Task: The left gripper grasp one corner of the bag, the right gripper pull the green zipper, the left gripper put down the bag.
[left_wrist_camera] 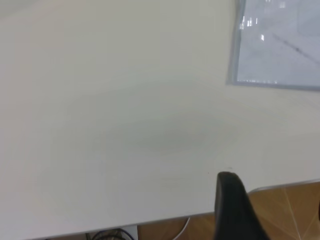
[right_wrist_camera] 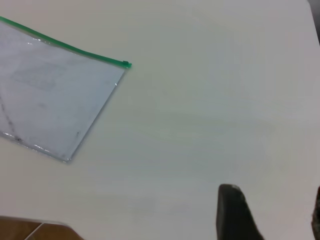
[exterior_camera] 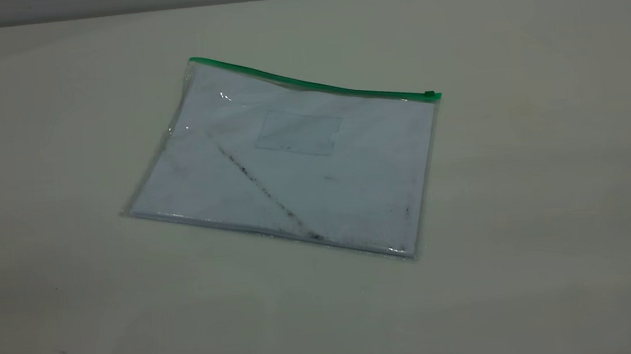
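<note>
Bag (exterior_camera: pixel 292 167) lies flat mid-table (exterior_camera: pixel 547 181), nothing holding it. Green zipper (exterior_camera: pixel 308 84) runs along its far long edge, slider tab (exterior_camera: pixel 429 95) at the end nearer the table's right edge. Long axis roughly parallel to the table's front edge, skewed a little

Left hand (left_wrist_camera: pixel 270 210) hangs over the front edge, well apart from the bag; the bag's near-left corner (left_wrist_camera: pixel 235 80) is the closest part to it. Right hand (right_wrist_camera: pixel 270 210) sits well clear of the slider, toward the right edge

Spread or pressed together: both spread, the right only partly. Exterior view shows neither hand; only the wrist views do. Only the right wrist view frames the slider with that hand
</note>
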Robot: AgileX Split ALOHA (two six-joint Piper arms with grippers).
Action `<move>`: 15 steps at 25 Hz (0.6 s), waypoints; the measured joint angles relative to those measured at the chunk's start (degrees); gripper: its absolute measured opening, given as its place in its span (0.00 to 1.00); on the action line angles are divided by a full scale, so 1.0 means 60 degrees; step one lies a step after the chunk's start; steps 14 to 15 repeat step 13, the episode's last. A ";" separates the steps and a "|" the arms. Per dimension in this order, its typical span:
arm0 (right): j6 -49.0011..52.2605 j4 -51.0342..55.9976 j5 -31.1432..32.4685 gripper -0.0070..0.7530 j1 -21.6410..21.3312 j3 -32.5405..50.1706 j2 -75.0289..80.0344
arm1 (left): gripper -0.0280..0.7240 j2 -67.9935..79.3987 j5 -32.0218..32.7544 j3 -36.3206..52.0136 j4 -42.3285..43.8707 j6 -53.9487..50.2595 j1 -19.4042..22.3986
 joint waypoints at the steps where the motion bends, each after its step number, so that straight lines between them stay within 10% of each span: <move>1: 0.0000 0.0000 0.0000 0.55 0.0000 0.0000 0.0000 | 0.66 0.0000 0.0011 -0.0024 0.0000 0.0000 0.0000; 15: 0.0000 0.0051 0.0011 0.55 0.0000 0.0000 -0.0002 | 0.66 0.0056 0.0039 -0.0024 0.0000 -0.0007 0.0000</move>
